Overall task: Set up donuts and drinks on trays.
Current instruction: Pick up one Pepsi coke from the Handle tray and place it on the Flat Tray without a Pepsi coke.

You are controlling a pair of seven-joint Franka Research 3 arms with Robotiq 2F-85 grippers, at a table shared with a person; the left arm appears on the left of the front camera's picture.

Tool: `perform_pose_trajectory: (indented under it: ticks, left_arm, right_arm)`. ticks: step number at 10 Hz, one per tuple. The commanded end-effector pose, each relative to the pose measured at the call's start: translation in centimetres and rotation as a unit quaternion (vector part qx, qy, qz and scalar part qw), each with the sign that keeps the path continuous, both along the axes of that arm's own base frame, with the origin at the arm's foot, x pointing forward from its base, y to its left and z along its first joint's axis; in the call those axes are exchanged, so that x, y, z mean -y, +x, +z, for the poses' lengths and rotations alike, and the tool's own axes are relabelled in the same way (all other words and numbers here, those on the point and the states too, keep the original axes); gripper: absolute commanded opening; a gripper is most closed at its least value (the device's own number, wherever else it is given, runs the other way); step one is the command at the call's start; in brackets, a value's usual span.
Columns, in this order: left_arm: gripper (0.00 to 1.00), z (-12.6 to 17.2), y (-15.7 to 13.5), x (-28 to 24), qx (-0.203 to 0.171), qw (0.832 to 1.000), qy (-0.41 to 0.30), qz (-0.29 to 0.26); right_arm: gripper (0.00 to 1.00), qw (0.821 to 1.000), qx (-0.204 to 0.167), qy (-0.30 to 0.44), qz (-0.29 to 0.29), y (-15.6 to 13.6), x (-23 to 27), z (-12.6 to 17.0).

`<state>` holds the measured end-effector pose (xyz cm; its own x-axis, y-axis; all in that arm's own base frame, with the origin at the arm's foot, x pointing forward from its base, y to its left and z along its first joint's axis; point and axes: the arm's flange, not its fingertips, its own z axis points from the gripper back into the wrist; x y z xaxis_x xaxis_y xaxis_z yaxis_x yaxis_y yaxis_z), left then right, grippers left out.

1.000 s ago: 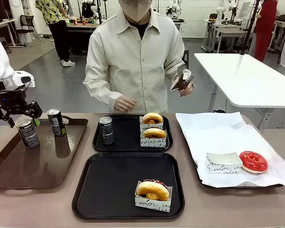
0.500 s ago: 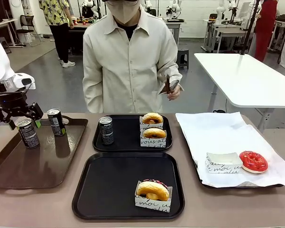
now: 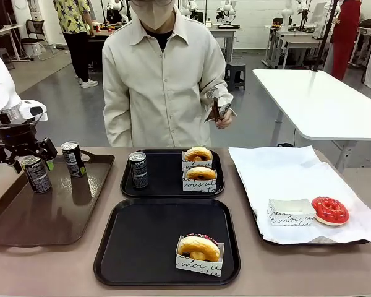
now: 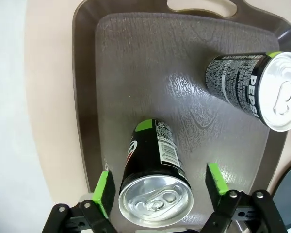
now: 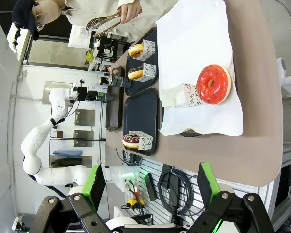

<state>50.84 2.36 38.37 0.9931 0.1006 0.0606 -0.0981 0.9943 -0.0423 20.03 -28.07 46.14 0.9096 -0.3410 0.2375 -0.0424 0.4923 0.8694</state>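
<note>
Black far tray looks complete to me, with one can and two boxed donuts on it, while the near tray holds one boxed donut and no drink. My left gripper has its pads apart on both sides of a silver-topped can on the brown tray, not clamped, and I judge this one must go to the near tray. My right gripper is spread wide, well away from the trays; a red-glazed donut lies unboxed beside an empty box.
</note>
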Motion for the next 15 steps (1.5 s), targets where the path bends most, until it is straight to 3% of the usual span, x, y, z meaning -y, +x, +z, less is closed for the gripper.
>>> perform_pose_trajectory:
  ticks: [1, 2, 3, 4, 6, 8, 9, 12, 15]
  left_arm:
    - [0.45, -0.2, -0.1, -0.1, 0.015, 1.0, -0.013, -0.009]
    - [0.0, 0.0, -0.1, -0.1, 0.016, 1.0, -0.014, -0.01]
    - [0.41, 0.1, -0.1, -0.2, 0.016, 1.0, -0.015, -0.01]
    - [0.0, 0.0, -0.2, -0.2, 0.015, 1.0, -0.014, -0.013]
    - [0.0, 0.4, -0.4, -0.4, 0.014, 1.0, -0.014, -0.023]
    - [0.04, 3.2, -2.0, 0.3, -0.011, 0.999, -0.006, -0.051]
    - [0.04, 5.7, -3.6, 1.2, -0.034, 0.997, 0.005, -0.068]
    - [0.04, 12.5, -9.3, 3.3, -0.05, 0.992, 0.027, -0.113]
    - [0.04, 15.5, -12.6, 3.9, -0.034, 0.991, 0.019, -0.132]
  right_arm:
    - [1.0, 1.0, 0.012, 0.007, 0.001, 0.1, 0.1, 0.0]
    - [1.0, 1.0, 0.012, 0.007, 0.001, 0.1, 0.1, 0.0]
    - [1.0, 1.0, 0.012, 0.007, 0.001, 0.1, 0.1, 0.0]
    - [1.0, 1.0, 0.012, 0.007, 0.001, 0.1, 0.1, 0.0]
    - [1.0, 1.0, 0.012, 0.007, 0.001, 0.1, 0.1, 0.0]
    - [1.0, 1.0, 0.012, 0.007, 0.001, 0.1, 0.1, 0.0]
    - [1.0, 1.0, 0.012, 0.007, 0.001, 0.1, 0.1, 0.0]
    - [1.0, 1.0, 0.012, 0.007, 0.001, 0.1, 0.1, 0.0]
    - [1.0, 1.0, 0.012, 0.007, 0.001, 0.1, 0.1, 0.0]
